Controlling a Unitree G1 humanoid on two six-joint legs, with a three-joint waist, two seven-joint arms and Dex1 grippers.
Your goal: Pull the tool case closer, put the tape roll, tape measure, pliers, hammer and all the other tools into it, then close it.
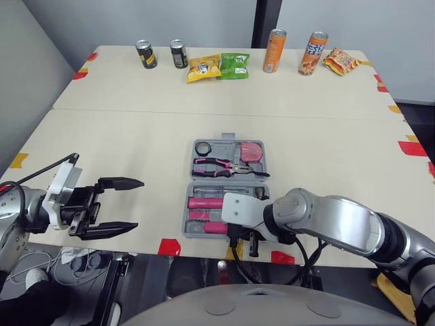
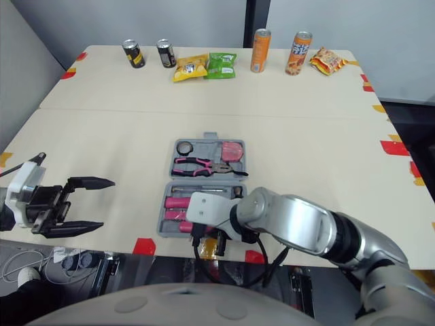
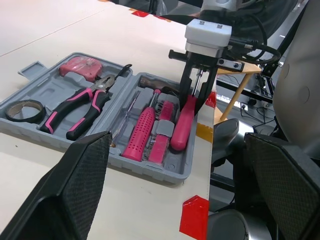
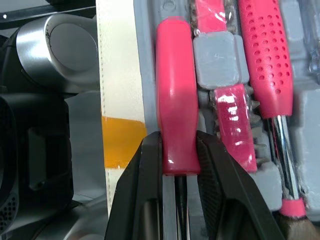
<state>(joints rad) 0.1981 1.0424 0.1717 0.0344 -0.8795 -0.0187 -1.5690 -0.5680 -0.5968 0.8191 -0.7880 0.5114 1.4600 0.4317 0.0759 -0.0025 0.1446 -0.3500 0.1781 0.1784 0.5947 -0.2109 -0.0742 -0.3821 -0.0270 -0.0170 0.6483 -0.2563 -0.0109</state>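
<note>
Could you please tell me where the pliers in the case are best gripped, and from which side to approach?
The pliers lie flat in the far half of the tool case, handles toward the robot's left. Probably come from above and pinch both pink-and-black handles together at mid-length, since the case walls would block a sideways approach.

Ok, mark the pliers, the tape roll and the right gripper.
pliers [image 3: 101, 87]: left wrist view, at the pivot.
tape roll [image 3: 22, 119]: left wrist view, on its band.
right gripper [image 4: 179, 147]: right wrist view, midway between fingertips, on the pink handle [image 4: 172, 75].
</note>
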